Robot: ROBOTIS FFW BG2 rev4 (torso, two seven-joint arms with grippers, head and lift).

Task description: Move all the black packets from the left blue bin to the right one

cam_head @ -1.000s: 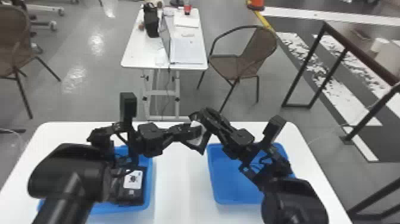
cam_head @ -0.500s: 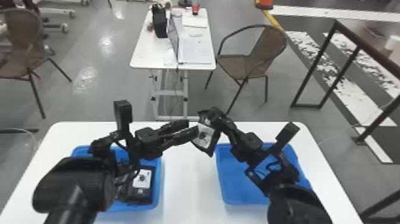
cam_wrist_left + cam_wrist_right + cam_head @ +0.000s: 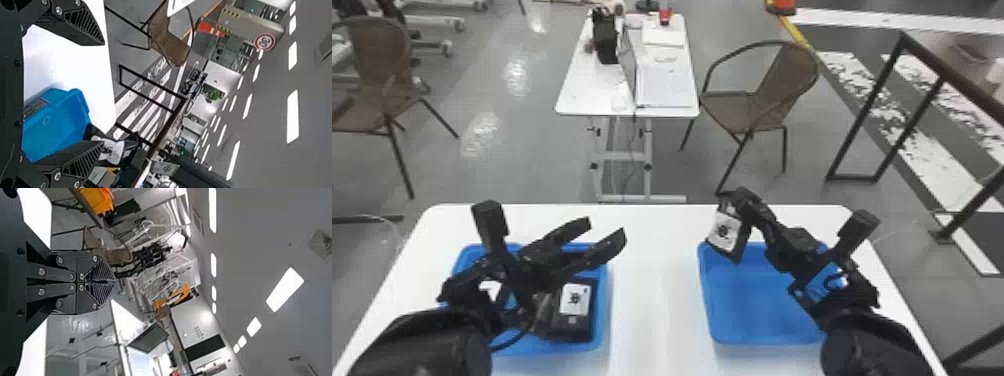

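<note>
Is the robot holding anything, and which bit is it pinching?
The right gripper holds a black packet by its upper end, above the white label. The left gripper holds nothing.

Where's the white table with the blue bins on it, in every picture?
Head view: the white table is in front, under the left blue bin and right blue bin.
Left wrist view: it's between the left gripper's spread fingers, under a blue bin.
Right wrist view: bits peek out on both sides of the right gripper.
Landmark in all three: a brown chair beyond the table, maybe not always the same one.
</note>
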